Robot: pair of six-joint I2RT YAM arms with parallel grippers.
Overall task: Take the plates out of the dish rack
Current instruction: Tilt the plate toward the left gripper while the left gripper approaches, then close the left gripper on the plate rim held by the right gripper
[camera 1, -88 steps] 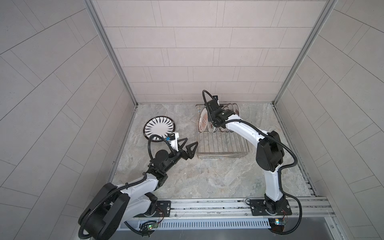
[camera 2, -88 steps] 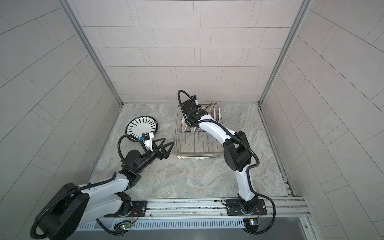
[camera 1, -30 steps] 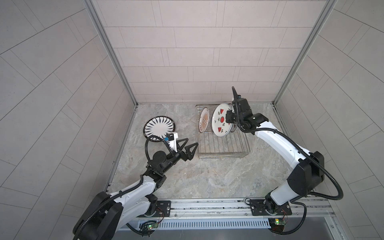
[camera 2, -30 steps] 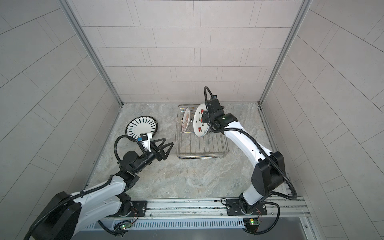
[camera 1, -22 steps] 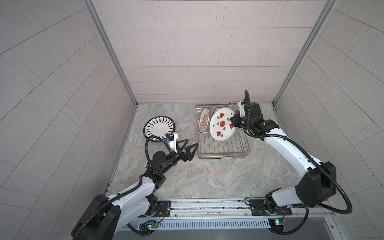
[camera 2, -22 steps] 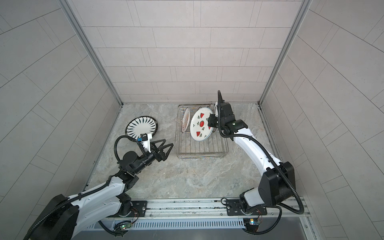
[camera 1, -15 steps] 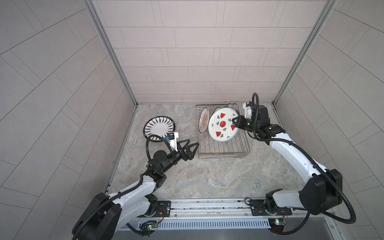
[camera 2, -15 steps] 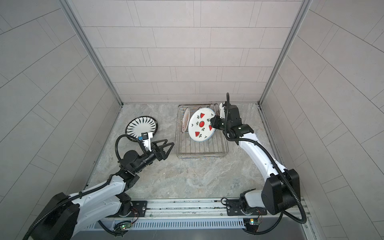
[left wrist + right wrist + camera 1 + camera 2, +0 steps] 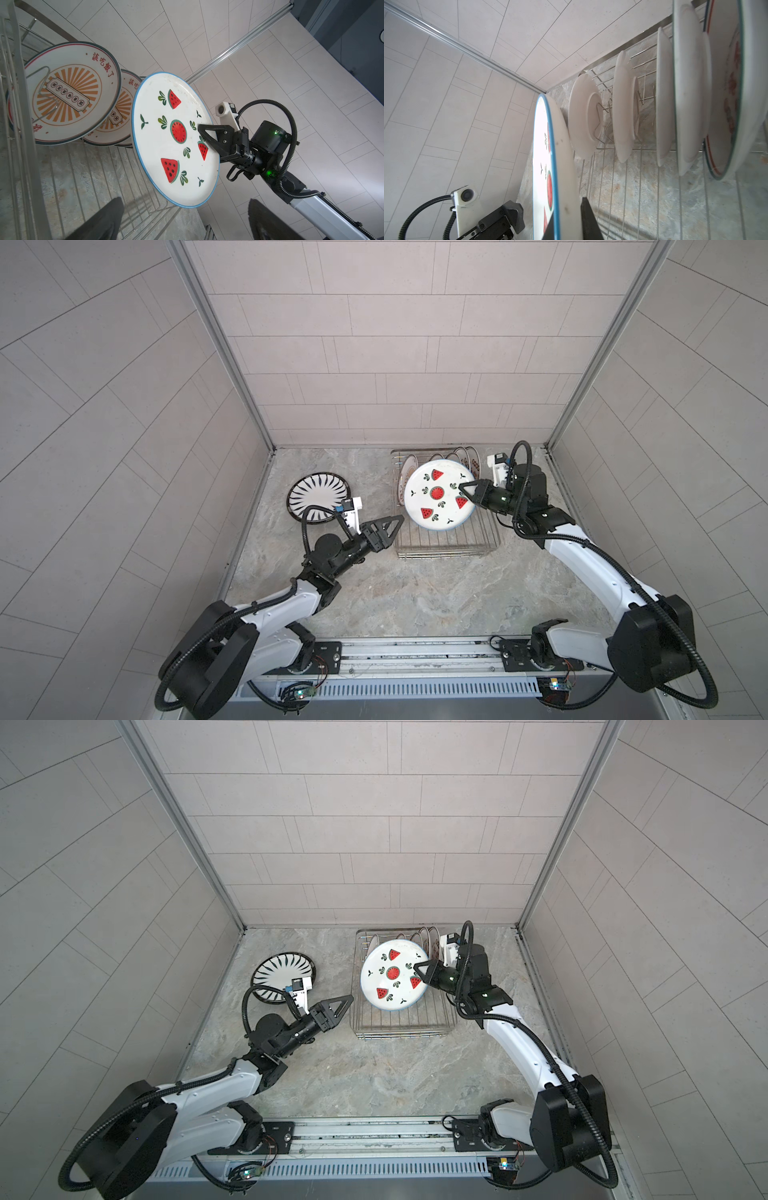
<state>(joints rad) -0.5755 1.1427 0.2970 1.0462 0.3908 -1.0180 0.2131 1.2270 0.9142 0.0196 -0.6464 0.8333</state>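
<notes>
right gripper (image 9: pixel 466 492) clamped on the 3 o'clock rim of the watermelon plate (image 9: pixel 432 506), held tilted over the dish rack (image 9: pixel 446 551); left gripper (image 9: pixel 394 526) wide open, empty, at rack's 8 o'clock in top view, plate at its 2 o'clock, handoff reach looks short

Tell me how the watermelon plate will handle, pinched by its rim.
The watermelon plate looks rigid and glazed, so probably slippery in the jaws. Held only at one rim by the right gripper, its weight may make it pivot. Likely brittle: a drop onto the dish rack could chip it.
</notes>
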